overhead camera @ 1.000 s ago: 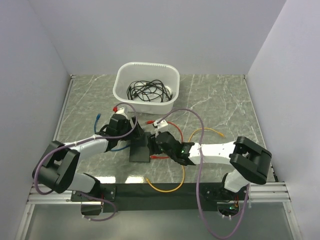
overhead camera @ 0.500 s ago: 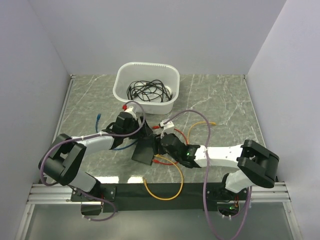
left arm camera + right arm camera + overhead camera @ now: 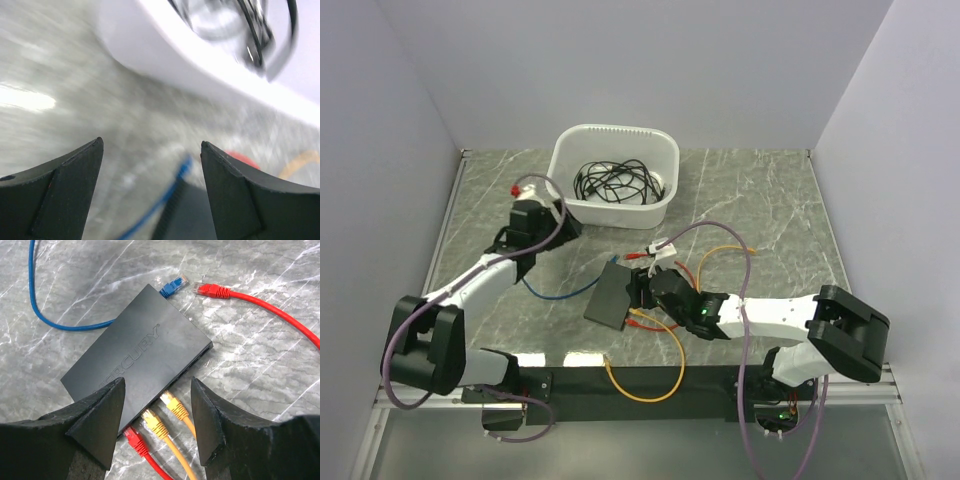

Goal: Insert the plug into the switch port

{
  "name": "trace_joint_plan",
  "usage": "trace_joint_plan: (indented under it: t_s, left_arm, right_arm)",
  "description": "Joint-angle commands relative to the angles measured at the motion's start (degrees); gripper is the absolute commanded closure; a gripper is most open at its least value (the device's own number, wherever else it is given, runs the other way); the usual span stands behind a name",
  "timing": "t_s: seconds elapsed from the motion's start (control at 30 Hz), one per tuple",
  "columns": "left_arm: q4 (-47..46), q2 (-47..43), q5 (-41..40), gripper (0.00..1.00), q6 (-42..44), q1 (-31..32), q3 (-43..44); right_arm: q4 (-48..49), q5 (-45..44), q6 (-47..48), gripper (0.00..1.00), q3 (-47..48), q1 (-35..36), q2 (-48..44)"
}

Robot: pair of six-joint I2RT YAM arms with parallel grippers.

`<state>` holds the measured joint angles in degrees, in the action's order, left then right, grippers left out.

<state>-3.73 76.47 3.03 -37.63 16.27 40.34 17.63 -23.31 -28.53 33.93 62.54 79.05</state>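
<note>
The table (image 3: 770,210) is carrying the white tub (image 3: 613,150) and the flat-lying switch (image 3: 135,355). The left gripper (image 3: 151,145) is hanging spread near the tub, and the right gripper (image 3: 157,382) is hovering spread above the switch. The blue plug (image 3: 173,286) is lying loose beside the switch's corner.

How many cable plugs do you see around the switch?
5: blue plug at the switch's far corner, loose red plug beside it; near red plug and two yellow plugs along the port edge. Fingers may hide more.
</note>
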Motion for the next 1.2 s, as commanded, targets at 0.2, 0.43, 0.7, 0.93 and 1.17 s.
trace_joint_plan:
  t_s: [0.2, 0.43, 0.7, 0.93, 1.17]
  left_arm:
    - [4.4, 0.0, -14.9, 0.14, 1.4, -10.8, 2.6]
    - [4.5, 5.3, -18.2, 0.13, 3.1, -17.8, 3.9]
    - [6.1, 16.0, -18.4, 0.13, 5.8, -19.2, 10.3]
    - [10.1, 20.9, -17.5, 0.36, 6.4, -19.5, 13.7]
    - [12.0, 21.4, -16.7, 0.5, 7.5, -19.4, 13.1]
  right_arm:
    - [2.0, -0.5, -0.6, 0.38, 1.0, 0.4, 0.9]
    - [2.5, 0.8, -0.9, 0.38, 1.1, 0.4, 2.1]
    - [2.7, 1.3, -1.0, 0.38, 1.7, 0.4, 3.7]
    - [2.5, 1.2, -1.0, 0.38, 1.8, 0.4, 4.4]
    - [2.2, 1.0, -1.0, 0.38, 1.8, 0.5, 4.2]
